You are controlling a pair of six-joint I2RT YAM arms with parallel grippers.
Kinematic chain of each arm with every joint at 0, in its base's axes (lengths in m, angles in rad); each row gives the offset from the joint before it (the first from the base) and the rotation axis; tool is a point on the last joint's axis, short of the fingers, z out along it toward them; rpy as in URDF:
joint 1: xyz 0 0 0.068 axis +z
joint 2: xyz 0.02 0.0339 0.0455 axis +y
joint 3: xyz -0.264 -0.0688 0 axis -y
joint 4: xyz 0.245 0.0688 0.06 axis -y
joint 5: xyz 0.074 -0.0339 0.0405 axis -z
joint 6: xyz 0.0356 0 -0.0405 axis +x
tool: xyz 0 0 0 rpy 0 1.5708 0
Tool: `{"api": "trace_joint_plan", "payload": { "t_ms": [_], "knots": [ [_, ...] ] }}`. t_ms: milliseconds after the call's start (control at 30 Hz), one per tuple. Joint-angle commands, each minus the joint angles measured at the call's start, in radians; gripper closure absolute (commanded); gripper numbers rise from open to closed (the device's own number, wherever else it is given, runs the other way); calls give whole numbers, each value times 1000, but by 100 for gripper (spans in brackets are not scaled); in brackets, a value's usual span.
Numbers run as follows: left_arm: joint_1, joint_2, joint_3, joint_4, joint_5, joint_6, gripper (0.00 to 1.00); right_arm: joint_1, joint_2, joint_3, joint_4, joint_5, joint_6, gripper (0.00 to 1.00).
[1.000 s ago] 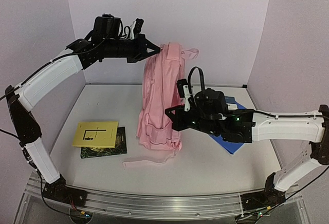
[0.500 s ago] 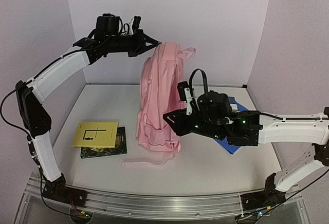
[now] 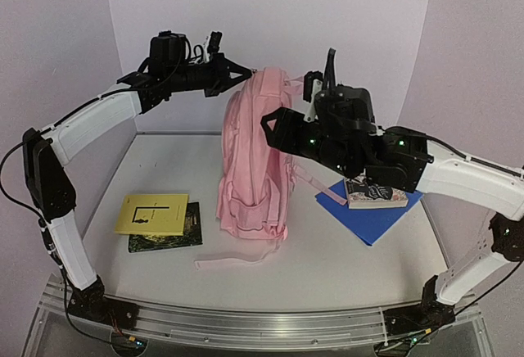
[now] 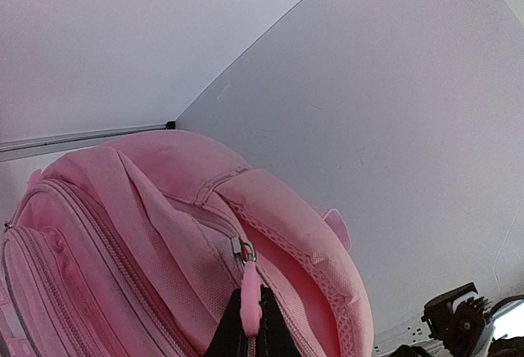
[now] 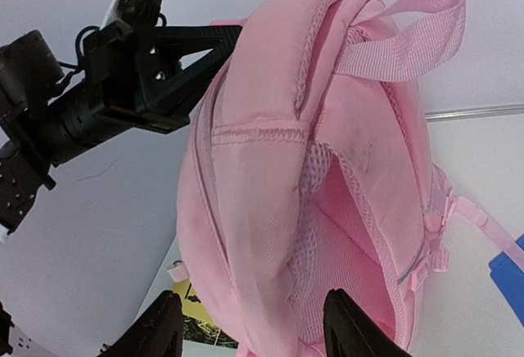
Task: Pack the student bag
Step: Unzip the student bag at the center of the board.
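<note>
Currently on my screens, item by item.

- Student bag (image 3: 254,160): upright at the middle of the surface (image 3: 164,169), with its top hung from the left gripper (image 3: 248,76). One loose strap (image 3: 233,260) lies on the surface in front of it.
- Left gripper: jaws clamped on the pink zip pull (image 4: 249,301) at the bag's crown.
- Right gripper (image 3: 272,121): raised beside the bag's upper part, on the strap side, jaws apart. I cannot tell whether they touch the fabric.
- Yellow book (image 3: 152,213): left of the bag, lying partly over a dark book (image 3: 176,234).
- Blue folder (image 3: 372,219): right of the bag, with a small book (image 3: 375,195) lying on it.
</note>
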Motion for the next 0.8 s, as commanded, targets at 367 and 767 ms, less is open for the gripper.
{"api": "trace_joint_plan", "payload": {
  "t_ms": [367,767],
  "knots": [
    [2,-9,113,-16,-30,6,100,-59,38,123,-61,-229,-258,100],
    [92,250,383,-118,-17,-53,100,-55,-198,-93,-45,-453,-372,100]
  ]
}}
